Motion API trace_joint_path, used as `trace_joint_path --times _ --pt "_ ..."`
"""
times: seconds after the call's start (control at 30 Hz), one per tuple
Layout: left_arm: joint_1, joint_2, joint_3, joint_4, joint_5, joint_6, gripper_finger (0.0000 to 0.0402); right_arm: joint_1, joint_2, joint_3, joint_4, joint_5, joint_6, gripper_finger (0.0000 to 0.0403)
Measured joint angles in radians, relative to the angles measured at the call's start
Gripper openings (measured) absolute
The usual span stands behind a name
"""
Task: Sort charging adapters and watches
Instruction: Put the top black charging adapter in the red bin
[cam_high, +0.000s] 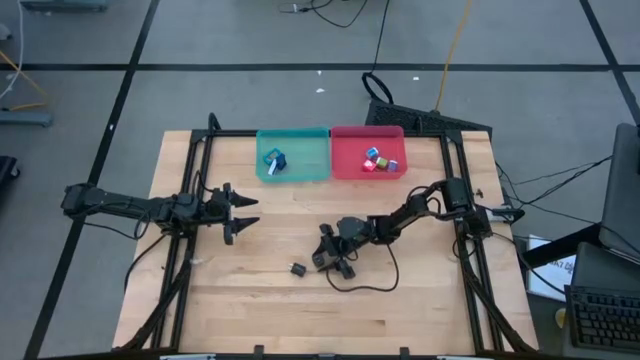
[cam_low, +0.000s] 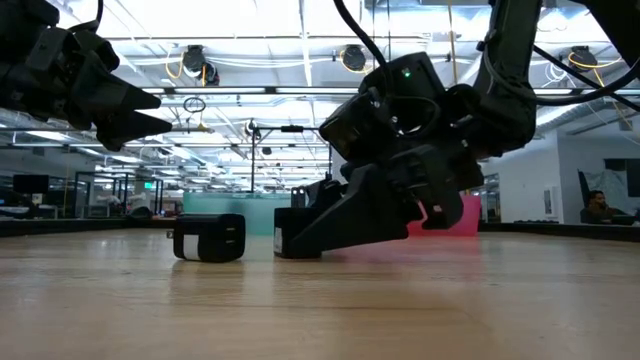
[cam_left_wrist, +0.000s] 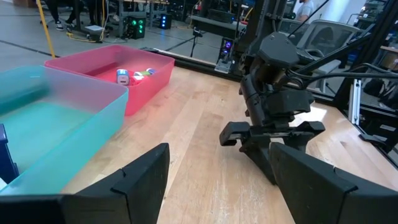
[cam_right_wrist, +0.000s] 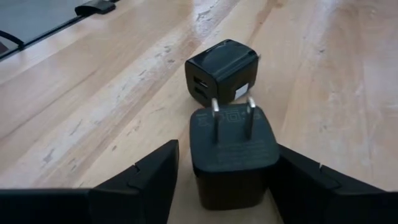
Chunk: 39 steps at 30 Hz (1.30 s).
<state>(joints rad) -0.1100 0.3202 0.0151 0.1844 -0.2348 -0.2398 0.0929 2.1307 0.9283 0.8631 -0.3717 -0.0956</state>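
From overhead the pieces in the red bin are too small to sort out – same for whatever lies in the teal bin – and the adapter between the right gripper fingers ends just above the wrist picture's bottom edge.

Adapter between right claw fingers

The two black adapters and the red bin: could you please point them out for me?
Nearer black adapter (cam_right_wrist: 233, 155), right wrist view: its pronged face.
Farther black adapter (cam_right_wrist: 221, 71), right wrist view: its top face.
Red bin (cam_high: 345, 165), high view: its bare floor.
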Motion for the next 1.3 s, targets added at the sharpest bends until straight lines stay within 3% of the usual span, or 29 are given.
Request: trace_joint_path --times 0.5,1.3 --pt "0.0 0.0 0.0 0.0 0.0 0.0 0.0278 0.0 -0.001 0.0 0.036 0.002 -0.003 0.0216" --pt "0.0 0.0 0.0 0.0 0.0 0.0 0.0278 -0.001 -0.163 0.001 -0.292 0.003 -0.074 0.0204"
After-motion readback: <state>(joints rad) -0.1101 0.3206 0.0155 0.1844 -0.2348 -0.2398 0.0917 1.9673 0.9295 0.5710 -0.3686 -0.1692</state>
